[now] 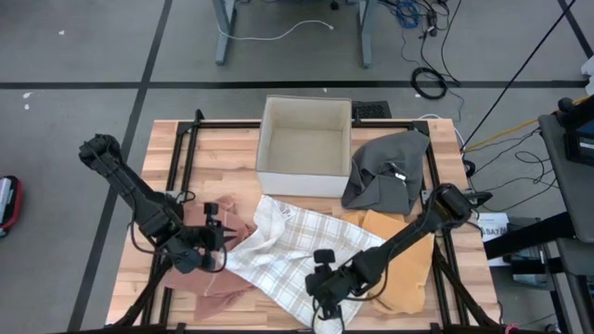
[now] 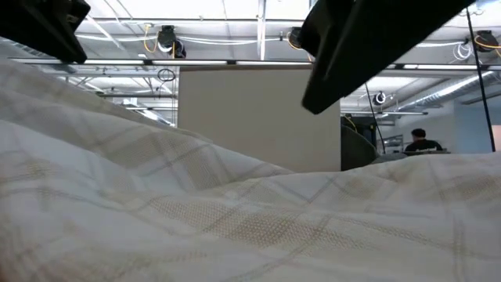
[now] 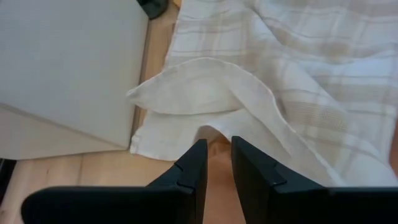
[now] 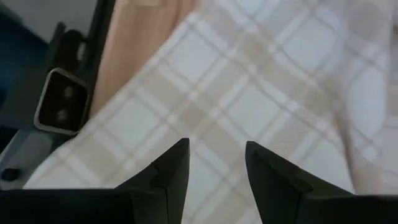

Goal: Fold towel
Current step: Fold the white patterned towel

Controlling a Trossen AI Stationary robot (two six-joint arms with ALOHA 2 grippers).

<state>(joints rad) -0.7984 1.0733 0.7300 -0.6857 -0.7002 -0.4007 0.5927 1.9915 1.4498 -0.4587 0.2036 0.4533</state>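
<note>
At the near edge of the table [image 1: 176, 139], the right gripper [image 1: 325, 299] hangs over the front corner of the white checked towel [image 1: 297, 246], its fingers parted with the cloth spread just beneath them and nothing held. To the left, the left gripper [image 1: 217, 243] sits at the towel's left edge, fingers narrowly apart, just short of a folded-over flap. A pink cloth [image 1: 223, 283] lies under that side, an orange cloth [image 1: 404, 269] under the right. Farther back stand a white box [image 1: 304, 147] and a grey cloth [image 1: 390, 172] beside it.
</note>
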